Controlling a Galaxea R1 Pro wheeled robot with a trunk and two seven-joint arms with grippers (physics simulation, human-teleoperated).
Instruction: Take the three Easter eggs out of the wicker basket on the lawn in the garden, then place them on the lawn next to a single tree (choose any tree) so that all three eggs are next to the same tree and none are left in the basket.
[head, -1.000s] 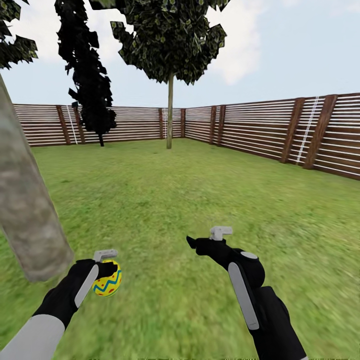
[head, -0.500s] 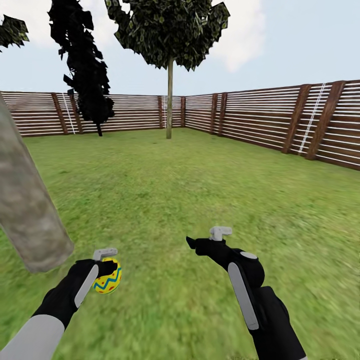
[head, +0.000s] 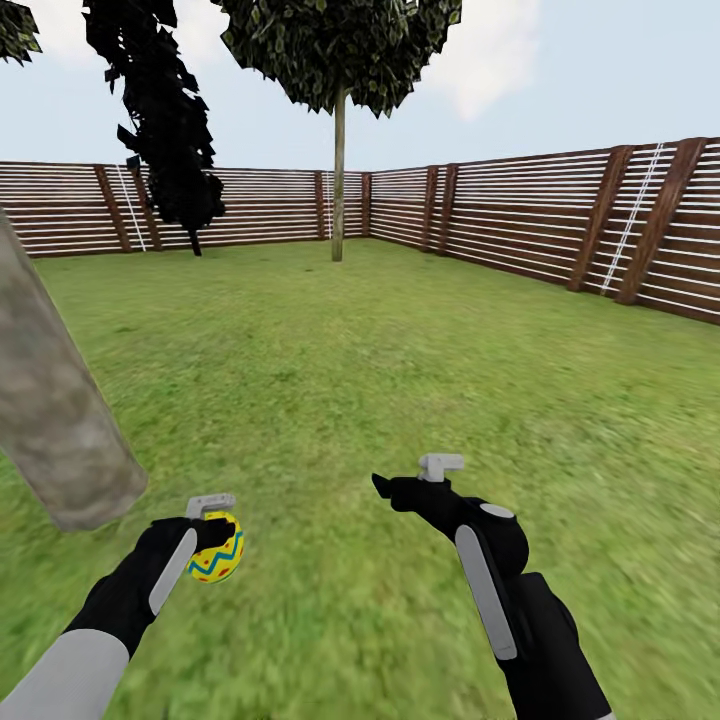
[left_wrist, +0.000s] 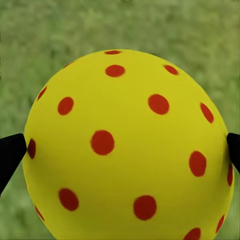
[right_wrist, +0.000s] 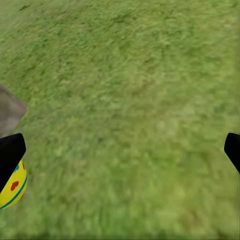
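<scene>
My left gripper (head: 214, 543) is shut on a yellow Easter egg (head: 218, 560) with red dots and a blue-green zigzag, held low over the lawn (head: 330, 380). In the left wrist view the egg (left_wrist: 127, 145) sits between the two black fingertips (left_wrist: 10, 156). The tree's thick mottled grey-brown trunk (head: 50, 410) rises from the grass just left of and beyond that hand. My right gripper (head: 403, 490) hangs open over bare grass, its fingers (right_wrist: 10, 155) wide apart with nothing between them. The wicker basket and the other two eggs are out of view.
A brown slatted fence (head: 520, 215) bounds the garden at the back and right. A thin-trunked tree (head: 338, 150) and a black cone-shaped tree (head: 165, 120) stand far off by the fence. Open grass stretches ahead and to the right.
The whole picture has shifted: fence, far trees and trunk base sit higher in view, so the camera has moved. Both arms and the held egg keep their places.
</scene>
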